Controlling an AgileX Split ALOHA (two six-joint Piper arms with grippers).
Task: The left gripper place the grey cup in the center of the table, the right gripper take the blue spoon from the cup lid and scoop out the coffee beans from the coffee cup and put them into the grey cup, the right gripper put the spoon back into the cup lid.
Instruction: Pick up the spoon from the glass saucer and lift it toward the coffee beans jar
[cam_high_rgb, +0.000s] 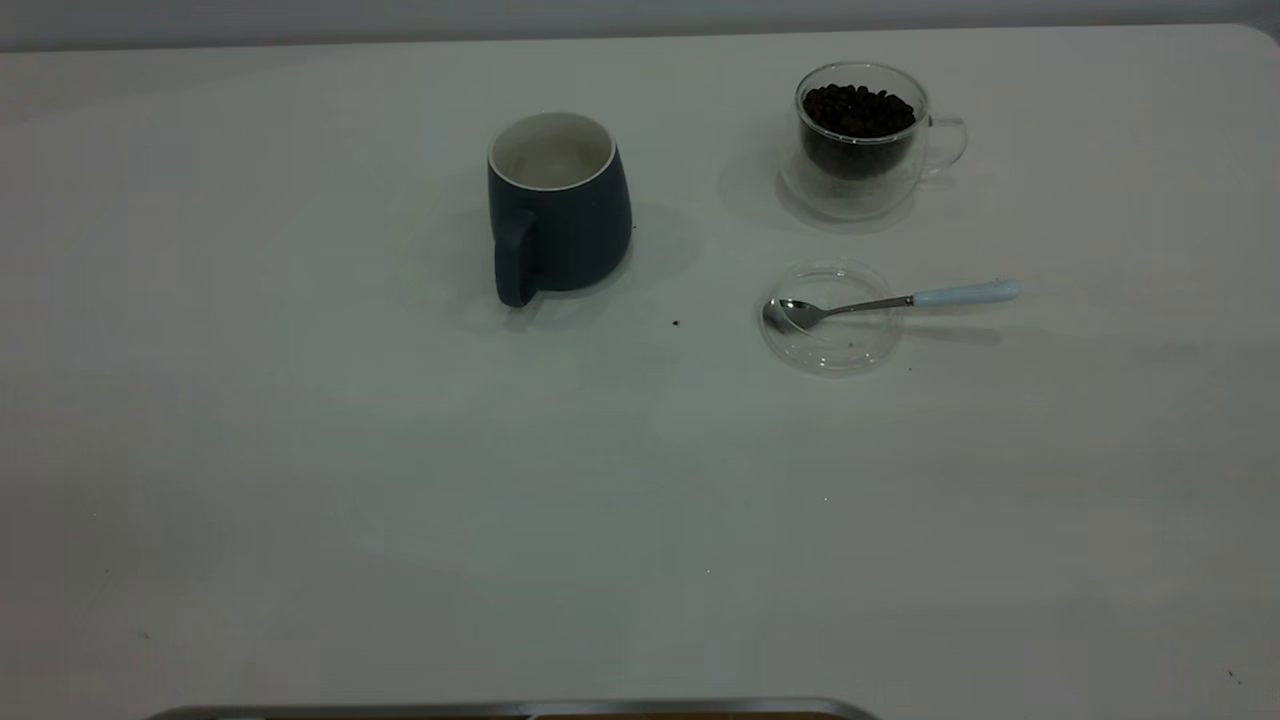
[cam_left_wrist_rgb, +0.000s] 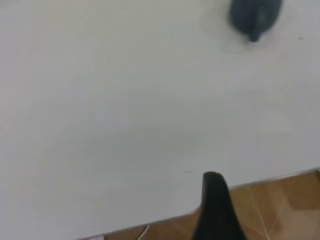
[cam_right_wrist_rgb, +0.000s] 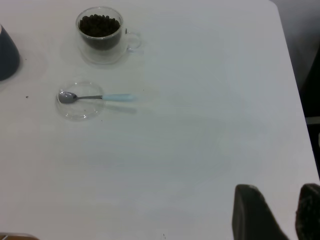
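- The table (cam_high_rgb: 300, 480), a large white top with a rounded corner, fills the exterior view; neither arm is seen there.
- The grey cup (cam_high_rgb: 557, 205) is stood upright near the middle of the table, toward its far side, with its white inside showing and its thick handle turned toward the camera. In the left wrist view it is seen far off near the picture's edge (cam_left_wrist_rgb: 254, 16), and a slice of it shows at the edge of the right wrist view (cam_right_wrist_rgb: 7, 55).
- The coffee cup (cam_high_rgb: 865, 140), of clear double-walled glass, is placed to the right of the grey cup and well apart from it, its thin handle pointing right.
- The coffee beans (cam_high_rgb: 858, 110) are heaped inside the coffee cup, nearly to the rim.
- The cup lid (cam_high_rgb: 832, 318) is laid flat on the table, just in front of the coffee cup.
- The blue spoon (cam_high_rgb: 890, 302) is rested with its bowl in the cup lid and its pale blue handle stretched out over the rim to the right.
- A small dark speck (cam_high_rgb: 676, 323) is seen on the table between the grey cup and the cup lid.
- The right gripper (cam_right_wrist_rgb: 280, 212) is held over the table's near edge, well away from the spoon; its two fingers are seen parted with nothing between them.
- The left gripper (cam_left_wrist_rgb: 216, 207) is held by the table's edge, far from the grey cup; only one dark finger is shown, so its spread cannot be told.
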